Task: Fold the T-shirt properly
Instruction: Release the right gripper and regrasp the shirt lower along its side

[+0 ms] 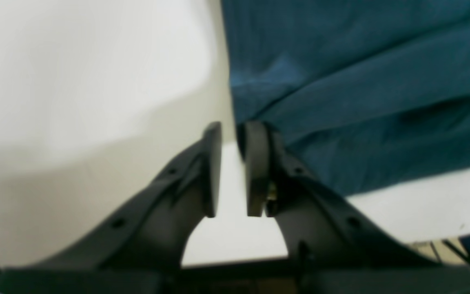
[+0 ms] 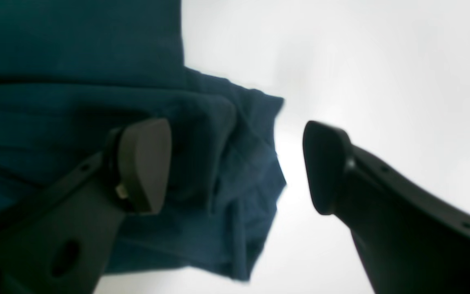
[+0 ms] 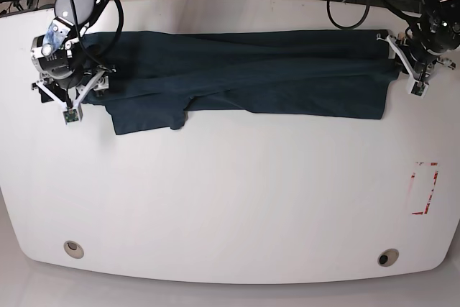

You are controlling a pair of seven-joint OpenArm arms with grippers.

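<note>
Base view: one T-shirt [image 3: 244, 73], two arms

Base view looks straight down on the whole table [image 3: 230, 206]; both wrist views sit close (blurred) behind their jaws — each sharing the T-shirt [image 3: 244, 80] edge with it.

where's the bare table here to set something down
The widest free patch is the white table in front of the T-shirt, from its lower edge to the near rim; a red mark sits at one end. The far strip is crowded: the shirt spans it, with a tool at each end.
</note>
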